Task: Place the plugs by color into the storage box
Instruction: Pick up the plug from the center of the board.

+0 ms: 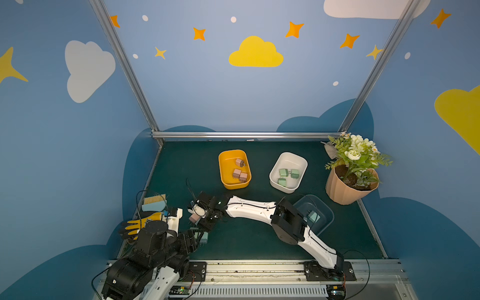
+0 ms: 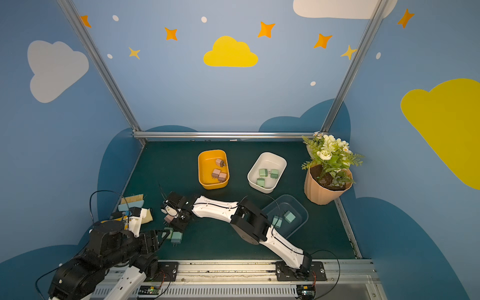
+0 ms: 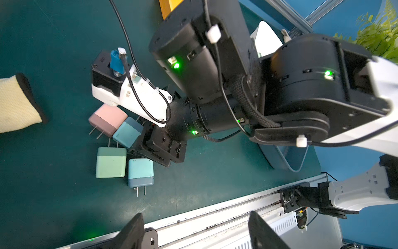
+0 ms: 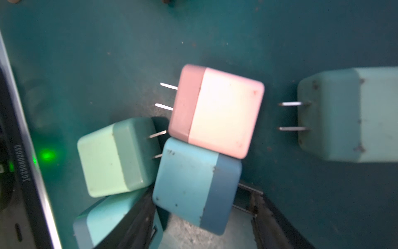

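Note:
Several plugs lie in a cluster near the table's front left: a pink plug (image 4: pixel 219 112), a pale green plug (image 4: pixel 112 157) and teal ones (image 3: pixel 141 172). My right gripper (image 4: pixel 196 215) is open and low over them, its jaws either side of a blue-teal plug (image 4: pixel 193 183), with the prongs in the gap at one finger. My left gripper (image 3: pixel 197 232) is open and empty beside the cluster, above the front rail. The orange box (image 1: pixel 223 179) holds three pink plugs. The white box (image 1: pixel 275 181) holds three green ones. The dark blue box (image 1: pixel 324 223) holds teal plugs (image 2: pixel 289 217).
A yellow-bristled brush (image 1: pixel 154 204) and a yellow and black glove (image 1: pixel 140 226) lie at the left edge by my left arm. A potted plant (image 1: pixel 348 189) stands at the right. My right arm (image 1: pixel 249 207) stretches across the table in front of the boxes.

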`<state>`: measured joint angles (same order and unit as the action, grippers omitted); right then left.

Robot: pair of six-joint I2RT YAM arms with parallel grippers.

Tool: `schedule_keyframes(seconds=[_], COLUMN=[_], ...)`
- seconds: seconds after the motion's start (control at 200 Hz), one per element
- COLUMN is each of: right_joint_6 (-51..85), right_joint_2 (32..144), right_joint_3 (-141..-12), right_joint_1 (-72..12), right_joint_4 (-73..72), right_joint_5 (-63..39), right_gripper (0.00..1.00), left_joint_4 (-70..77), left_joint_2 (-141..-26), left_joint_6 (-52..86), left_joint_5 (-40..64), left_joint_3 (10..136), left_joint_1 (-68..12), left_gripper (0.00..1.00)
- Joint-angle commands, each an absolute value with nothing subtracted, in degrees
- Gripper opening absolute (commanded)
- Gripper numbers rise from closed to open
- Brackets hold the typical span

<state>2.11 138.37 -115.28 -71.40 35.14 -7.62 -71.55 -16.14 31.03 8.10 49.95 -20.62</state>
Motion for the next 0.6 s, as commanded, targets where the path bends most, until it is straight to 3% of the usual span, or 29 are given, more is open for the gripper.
schedule_keyframes(seconds=[0.0, 0.34, 0.596], right_joint_6=[1.77, 0.69, 1.84], right_joint_2=[139.58, 137.73, 138.7], right_joint_3=[-116.63, -116.95, -117.33], right_joint_1=[-71.72, -73.46, -74.16], right_joint_4=[37.3, 38.06, 37.11], right_joint_5=[-4.64, 3.66, 4.51], right_gripper=[0.62, 0.71, 0.76], left_joint_4=[-71.99, -72.11, -71.3], left_joint_2=[-17.91, -20.42, -20.99], left_joint_6=[29.86, 29.56, 27.71], left_joint_5=[9.01, 9.38, 12.25], left_joint_3=[49.41, 49.13, 48.77], left_joint_1=[-20.17, -19.22, -16.42], left_gripper=[0.77, 0.78, 0.78])
